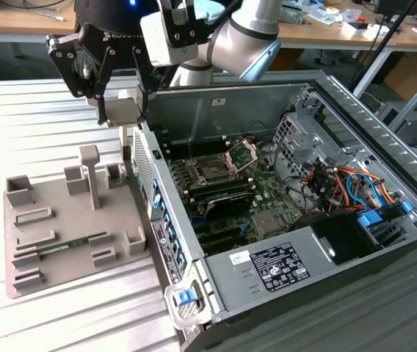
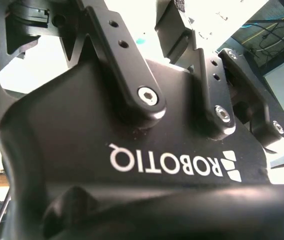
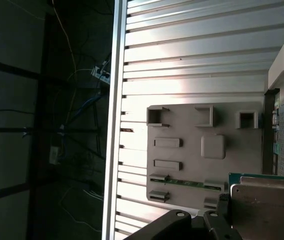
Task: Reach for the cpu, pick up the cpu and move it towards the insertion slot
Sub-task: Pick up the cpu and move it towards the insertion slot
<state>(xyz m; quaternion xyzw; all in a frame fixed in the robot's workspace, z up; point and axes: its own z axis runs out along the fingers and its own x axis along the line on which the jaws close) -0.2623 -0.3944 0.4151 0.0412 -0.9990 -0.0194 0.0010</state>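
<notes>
Black two-finger gripper [image 1: 121,99] was clamped narrow on small flat square silvery-white cpu [image 1: 124,112], chip level between fingertips. Square dark-centred insertion slot with open silver metal frame [image 1: 213,171] lay lower, well aside from gripper, inside open grey metal computer case [image 1: 223,103]. Judged: carry needed flat chip, firm grip, clearance over case wall.

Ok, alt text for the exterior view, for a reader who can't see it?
The gripper holds the cpu in the air near where a grey fixture tray meets an open computer case. Inside the case, the insertion slot has its metal frame open. A green memory stick lies in the tray.
</notes>
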